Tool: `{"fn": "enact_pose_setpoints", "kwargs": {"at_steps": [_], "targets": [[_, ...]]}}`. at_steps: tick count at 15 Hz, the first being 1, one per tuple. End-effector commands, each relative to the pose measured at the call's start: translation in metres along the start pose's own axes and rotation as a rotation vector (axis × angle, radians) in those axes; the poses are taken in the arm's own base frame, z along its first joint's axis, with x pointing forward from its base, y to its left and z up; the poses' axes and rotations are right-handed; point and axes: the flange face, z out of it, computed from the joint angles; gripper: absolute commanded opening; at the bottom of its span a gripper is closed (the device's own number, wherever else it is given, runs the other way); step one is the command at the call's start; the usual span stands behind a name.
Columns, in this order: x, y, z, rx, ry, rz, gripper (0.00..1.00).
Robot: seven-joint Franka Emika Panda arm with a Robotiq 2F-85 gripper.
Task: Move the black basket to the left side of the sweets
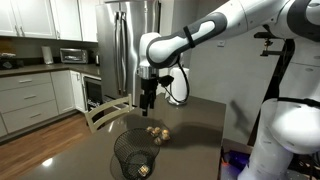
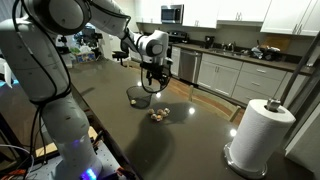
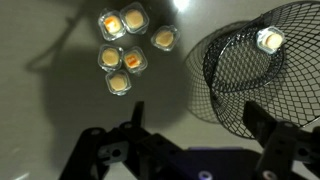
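Observation:
The black basket (image 1: 134,154) stands upright on the dark table, and it shows in both exterior views (image 2: 140,96). In the wrist view the black basket (image 3: 255,85) lies at the right with one wrapped sweet (image 3: 268,40) inside. The sweets (image 3: 126,50) form a small tan-golden cluster at the upper left, also seen in both exterior views (image 1: 157,132) (image 2: 158,114). My gripper (image 3: 200,125) is open and empty. It hangs above the table (image 1: 148,104) between the sweets and the basket, touching neither.
A white paper towel roll (image 2: 262,135) stands on its holder near the table's corner. A wooden chair back (image 1: 105,115) sits at the table's edge. Kitchen cabinets and a fridge (image 1: 135,45) are behind.

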Motion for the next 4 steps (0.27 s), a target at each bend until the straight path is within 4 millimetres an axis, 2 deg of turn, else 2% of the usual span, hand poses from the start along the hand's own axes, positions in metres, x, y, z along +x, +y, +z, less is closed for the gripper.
{"fn": "enact_pose_setpoints", "kwargs": {"at_steps": [1, 4], "targets": [[-0.0008, 0.0, -0.0026, -0.007, 0.004, 0.004, 1.0], [-0.0011, 0.0, -0.0026, -0.008, 0.004, 0.005, 1.0]]}}
